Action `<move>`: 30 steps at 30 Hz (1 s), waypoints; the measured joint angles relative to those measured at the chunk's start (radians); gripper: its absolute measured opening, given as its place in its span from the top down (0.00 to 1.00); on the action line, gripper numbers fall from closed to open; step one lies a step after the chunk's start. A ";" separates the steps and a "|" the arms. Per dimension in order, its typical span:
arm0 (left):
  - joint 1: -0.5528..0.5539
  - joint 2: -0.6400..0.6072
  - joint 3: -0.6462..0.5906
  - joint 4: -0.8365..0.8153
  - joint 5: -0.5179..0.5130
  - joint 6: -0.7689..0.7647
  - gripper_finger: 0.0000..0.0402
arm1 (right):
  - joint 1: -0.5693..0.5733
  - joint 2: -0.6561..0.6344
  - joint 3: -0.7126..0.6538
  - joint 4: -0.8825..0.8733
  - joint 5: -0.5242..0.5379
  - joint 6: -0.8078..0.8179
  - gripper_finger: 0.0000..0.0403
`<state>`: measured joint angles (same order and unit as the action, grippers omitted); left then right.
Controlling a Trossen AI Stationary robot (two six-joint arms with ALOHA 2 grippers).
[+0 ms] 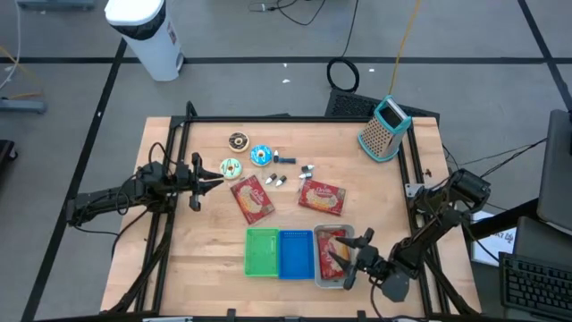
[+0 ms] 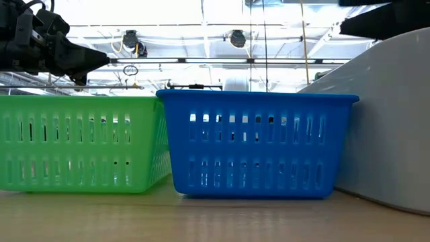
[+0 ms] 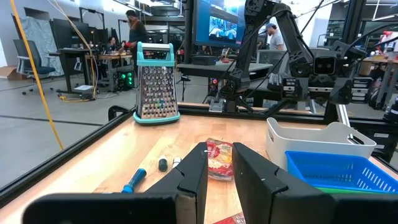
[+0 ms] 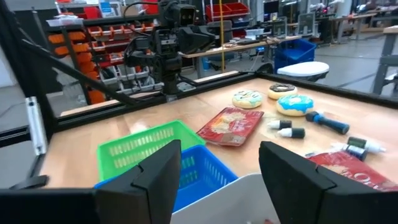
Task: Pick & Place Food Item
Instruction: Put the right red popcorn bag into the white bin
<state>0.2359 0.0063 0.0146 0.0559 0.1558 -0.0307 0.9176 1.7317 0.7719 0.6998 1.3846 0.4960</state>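
Right gripper [image 1: 351, 253] seen lower right of high view, fingers spread wide over grey bin [image 1: 327, 283], red food packet [image 1: 332, 243] lying inside bin. Left gripper [image 1: 207, 174] parked at left-centre, fingers nearly together, nothing held. Two more packets [image 1: 253, 199] lie mid-table.

The high camera looks straight down on the pale wooden table [image 1: 206, 259], while the low one, at table height, faces the blue slotted plastic basket [image 2: 259, 144] close at twelve o'clock, which both views share.
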 joint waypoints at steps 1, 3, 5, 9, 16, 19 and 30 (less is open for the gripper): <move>0.000 0.000 0.000 0.000 0.000 0.000 0.82 | -0.010 0.000 0.000 0.000 0.000 -0.018 0.49; 0.000 0.000 0.000 0.000 0.000 0.000 0.82 | -0.032 0.000 0.000 -0.001 0.001 -0.066 0.49; 0.000 0.000 0.000 0.000 0.000 0.000 0.82 | -0.056 0.000 0.000 0.000 0.002 -0.139 0.49; 0.000 0.000 0.000 0.000 0.000 0.000 0.82 | -0.110 0.000 0.000 0.000 0.001 -0.346 0.50; 0.000 0.000 0.000 0.000 0.000 0.000 0.82 | -0.222 -0.055 -0.006 -0.003 0.000 -0.685 0.50; 0.000 0.000 0.000 0.000 0.000 0.000 0.82 | -0.273 -0.124 -0.038 0.001 -0.003 -0.775 0.50; 0.000 0.000 0.000 0.000 0.000 0.000 0.82 | -0.482 -0.461 -0.336 0.007 -0.344 -0.568 0.51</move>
<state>0.2359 0.0063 0.0143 0.0559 0.1558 -0.0307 0.4354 1.2706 0.4359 0.7069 1.0402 -0.0724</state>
